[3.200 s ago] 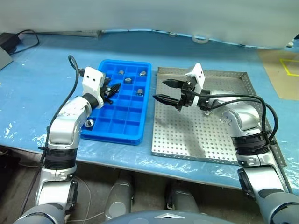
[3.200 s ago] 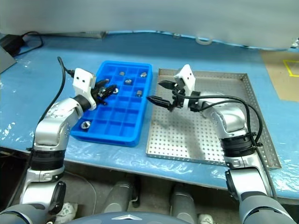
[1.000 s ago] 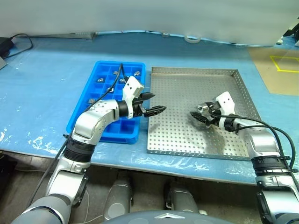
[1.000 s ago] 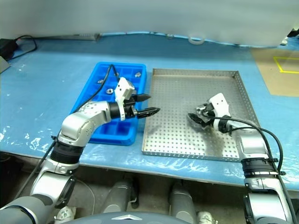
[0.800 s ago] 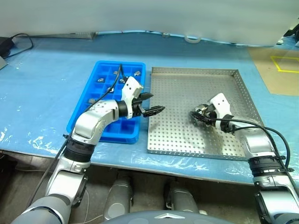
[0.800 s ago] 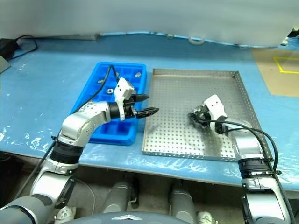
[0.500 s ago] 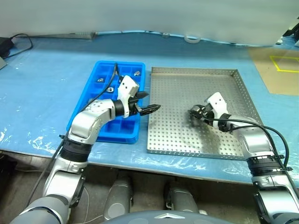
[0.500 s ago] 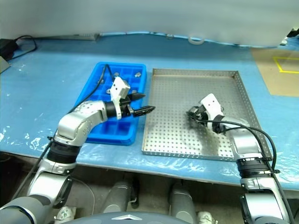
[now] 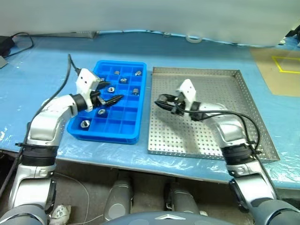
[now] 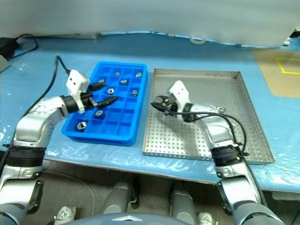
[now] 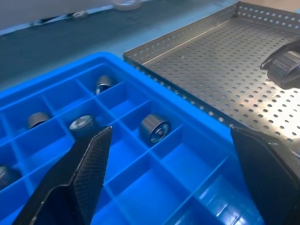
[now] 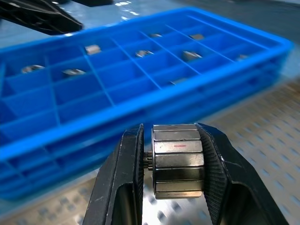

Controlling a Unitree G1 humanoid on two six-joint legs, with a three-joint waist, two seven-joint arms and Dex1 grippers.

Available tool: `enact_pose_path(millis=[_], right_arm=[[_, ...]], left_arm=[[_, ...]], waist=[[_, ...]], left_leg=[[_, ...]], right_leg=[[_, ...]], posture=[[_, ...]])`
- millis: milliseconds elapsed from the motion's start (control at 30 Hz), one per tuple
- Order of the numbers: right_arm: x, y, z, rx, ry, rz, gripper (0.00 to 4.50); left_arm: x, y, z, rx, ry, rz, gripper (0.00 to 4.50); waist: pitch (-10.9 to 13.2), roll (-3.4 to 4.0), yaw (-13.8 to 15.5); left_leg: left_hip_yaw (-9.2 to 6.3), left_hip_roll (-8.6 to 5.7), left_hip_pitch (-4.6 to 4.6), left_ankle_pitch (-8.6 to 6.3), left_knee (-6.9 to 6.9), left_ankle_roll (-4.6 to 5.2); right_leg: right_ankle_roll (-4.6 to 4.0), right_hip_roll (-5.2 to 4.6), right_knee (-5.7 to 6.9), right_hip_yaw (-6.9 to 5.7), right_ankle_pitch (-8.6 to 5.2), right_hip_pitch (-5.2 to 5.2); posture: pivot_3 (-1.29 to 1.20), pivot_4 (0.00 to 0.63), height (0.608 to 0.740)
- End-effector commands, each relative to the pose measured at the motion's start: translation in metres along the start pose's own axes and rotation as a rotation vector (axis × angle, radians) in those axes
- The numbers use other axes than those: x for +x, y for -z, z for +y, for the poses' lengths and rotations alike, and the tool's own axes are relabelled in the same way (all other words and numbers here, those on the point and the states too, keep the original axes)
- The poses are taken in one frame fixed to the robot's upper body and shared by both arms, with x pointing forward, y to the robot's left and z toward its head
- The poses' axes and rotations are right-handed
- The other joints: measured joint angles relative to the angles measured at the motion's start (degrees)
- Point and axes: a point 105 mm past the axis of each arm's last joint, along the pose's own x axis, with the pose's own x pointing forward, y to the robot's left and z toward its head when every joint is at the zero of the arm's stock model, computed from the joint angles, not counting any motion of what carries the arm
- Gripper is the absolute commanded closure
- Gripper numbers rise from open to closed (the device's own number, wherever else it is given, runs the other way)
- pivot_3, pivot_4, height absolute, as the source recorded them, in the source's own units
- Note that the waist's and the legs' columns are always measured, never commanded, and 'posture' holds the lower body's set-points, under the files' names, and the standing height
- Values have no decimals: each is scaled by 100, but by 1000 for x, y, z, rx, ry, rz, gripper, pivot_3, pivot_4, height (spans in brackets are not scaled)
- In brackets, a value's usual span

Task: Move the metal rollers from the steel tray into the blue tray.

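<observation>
Metal roller (image 12: pixel 177 161) clamped in right gripper (image 12: pixel 174 164) near blue tray (image 9: pixel 123 134); left gripper (image 9: pixel 108 97) spread wide over tray.

Light is bright, even and cool, falling from above. Soft shadows lie under the arms on the steel tray (image 9: pixel 234 82). Glare glints off the plastic sheet at lower left. In the right wrist view, the blue tray (image 12: pixel 140 70) blurs toward the far end.
</observation>
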Motion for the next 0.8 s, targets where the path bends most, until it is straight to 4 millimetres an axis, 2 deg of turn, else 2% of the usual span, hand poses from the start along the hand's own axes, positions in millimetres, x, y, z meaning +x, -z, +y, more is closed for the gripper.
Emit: enact_pose_path(millis=[33, 200, 333, 400, 533, 667, 800], right_arm=[[23, -29, 3, -68, -51, -84, 3263], [62, -35, 3, -42, -62, -121, 3263], [89, -21, 15, 6, -109, -91, 3263], [99, -20, 23, 0, -136, -85, 3263], [111, -18, 28, 18, -148, -86, 3263], [119, 1, 29, -55, -129, -7, 3263], [129, -2, 41, -70, -171, -17, 3263]], left_arm=[[-14, -7, 5, 32, -56, -27, 218], [-19, -7, 18, 18, -189, -59, 218], [-24, -15, 31, 11, -280, -99, 218], [-26, -16, 30, 13, -284, -103, 218], [-30, -16, 26, 4, -281, -106, 218], [-29, -9, 15, -4, -229, -75, 218], [-28, -10, 12, 0, -219, -74, 218]], waist=[[1, -2, 25], [1, -7, 125], [0, -11, 143], [0, -12, 142], [0, -12, 143], [-1, -13, 154], [-2, -14, 166]], left_leg=[[0, 0, 0, 1, 0, -1], [-2, 1, -1, 22, -11, -33], [-7, 1, -12, 27, -17, -36], [-11, 1, -21, 31, -17, -40], [-25, 1, -44, 39, -17, -44], [-36, 3, -47, 45, -20, -51], [-46, 4, -45, 60, -27, -55]], right_leg=[[-1, 0, -1, 0, 1, 0], [-6, 0, 3, -4, 3, -7], [-13, 0, 3, -13, 7, -13], [-15, 0, 4, -19, 8, -21], [-18, 0, 8, -35, 10, -39], [-20, 1, 10, -49, 9, -38], [-35, 1, 16, -59, 17, -37]], posture=[[259, 150, 740], [300, 150, 740], [332, 150, 740], [347, 150, 740], [354, 150, 740], [370, 150, 740], [370, 150, 740]])
